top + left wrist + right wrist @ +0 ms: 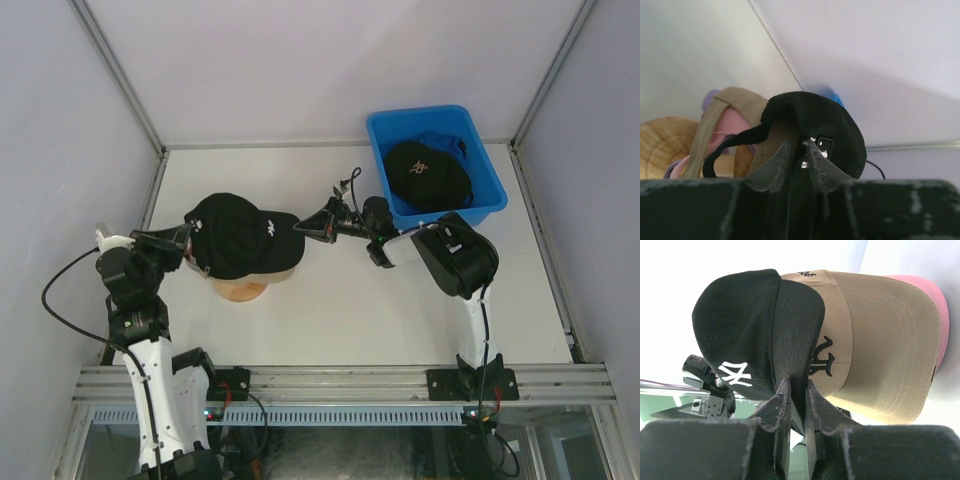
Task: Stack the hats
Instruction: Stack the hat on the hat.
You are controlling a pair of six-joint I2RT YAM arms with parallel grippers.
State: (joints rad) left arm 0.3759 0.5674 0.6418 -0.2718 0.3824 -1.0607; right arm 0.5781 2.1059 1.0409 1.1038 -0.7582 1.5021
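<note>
Black cap [235, 238] tops the tan cap [875, 340] and pink cap [935, 305] on the wooden head-form [240, 290]. Its long axis runs left to right across the desk [350, 310], brim toward your right arm. Your right end effector [302, 230] pinches that brim. Your left end effector [185, 245] sits at the rear rim, fingertips nearly together; you cannot tell whether it grips. The second black cap [428, 175] lies in the blue bin [420, 113], nearer your right arm.

White tabletop [400, 310] seen from above, closed in on 3 sides by plain pale grey-lilac wall panels [330, 60]. Rear corners are marked by slim aluminium posts [115, 70], L & R. A ribbed aluminium rail [340, 380] is run along the near edge. Soft, even light is cast throughout; faint shadows are thrown on the back wall.
</note>
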